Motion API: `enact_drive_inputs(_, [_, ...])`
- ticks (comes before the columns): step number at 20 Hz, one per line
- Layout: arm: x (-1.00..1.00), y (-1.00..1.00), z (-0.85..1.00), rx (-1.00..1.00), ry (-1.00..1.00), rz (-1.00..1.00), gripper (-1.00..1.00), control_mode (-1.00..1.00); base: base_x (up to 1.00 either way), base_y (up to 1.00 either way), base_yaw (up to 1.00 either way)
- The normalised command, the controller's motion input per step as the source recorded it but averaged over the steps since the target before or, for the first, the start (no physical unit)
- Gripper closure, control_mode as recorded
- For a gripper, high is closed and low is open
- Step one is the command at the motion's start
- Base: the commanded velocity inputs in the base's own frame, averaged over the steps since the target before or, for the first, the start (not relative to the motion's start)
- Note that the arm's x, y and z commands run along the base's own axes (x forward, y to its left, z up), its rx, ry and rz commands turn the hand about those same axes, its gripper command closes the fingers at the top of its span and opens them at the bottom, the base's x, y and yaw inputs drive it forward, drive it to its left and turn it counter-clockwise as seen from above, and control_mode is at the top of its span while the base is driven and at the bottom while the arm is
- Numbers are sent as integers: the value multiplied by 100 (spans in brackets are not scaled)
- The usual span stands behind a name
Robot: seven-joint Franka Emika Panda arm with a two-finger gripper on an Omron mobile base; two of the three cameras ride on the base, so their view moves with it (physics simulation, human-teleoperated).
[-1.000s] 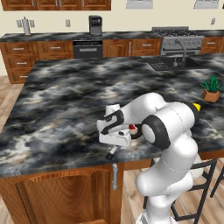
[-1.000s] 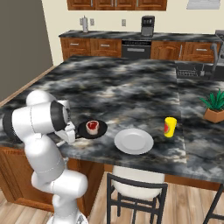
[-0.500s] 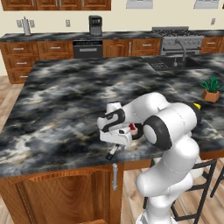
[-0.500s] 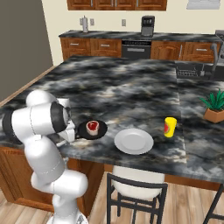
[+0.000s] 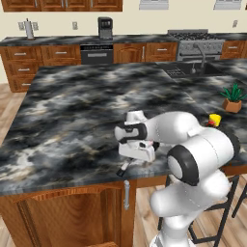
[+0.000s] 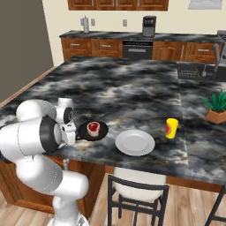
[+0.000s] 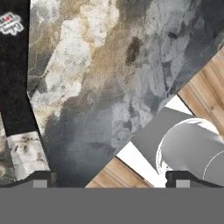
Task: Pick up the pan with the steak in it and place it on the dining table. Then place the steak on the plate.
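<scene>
The black pan (image 6: 94,131) rests on the dining table (image 6: 132,92) near its front edge, and the red steak (image 6: 93,128) lies in it. Just right of the pan sits the light-grey plate (image 6: 135,142). My gripper (image 6: 70,134) hangs over the pan's handle at the left. In the hand view the black handle (image 7: 17,87) and its silvery tip (image 7: 27,153) run along the left side, by the left fingertip (image 7: 41,178). The gripper (image 7: 113,180) is open, its fingertips far apart and holding nothing. In the left base view the hand (image 5: 136,153) covers the pan, and the handle tip (image 5: 123,170) sticks out below it.
A yellow cup (image 6: 171,128) stands right of the plate, with a potted plant (image 6: 216,110) further right. A sink (image 5: 193,70) is set into the far side. A stool (image 6: 137,187) stands under the table's front edge. Wooden floor (image 7: 205,87) shows beyond that edge.
The fingers have spread apart and let go of the pan's handle. The pan, steak and plate have stayed in place, and the arm has clearly moved.
</scene>
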Motion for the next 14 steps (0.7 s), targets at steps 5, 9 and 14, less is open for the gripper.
enact_drive_inputs(5, [-66, -33, 29, 0, -5, -5, -100, -100, 0, 0, 0])
enact_drive_inputs(9, [-39, -12, 74, 6, -19, -1, -100, -100, 0, 0, 0])
enact_drive_inputs(14, [-18, -4, 69, 11, -31, 0, -100, -100, 0, 0, 0])
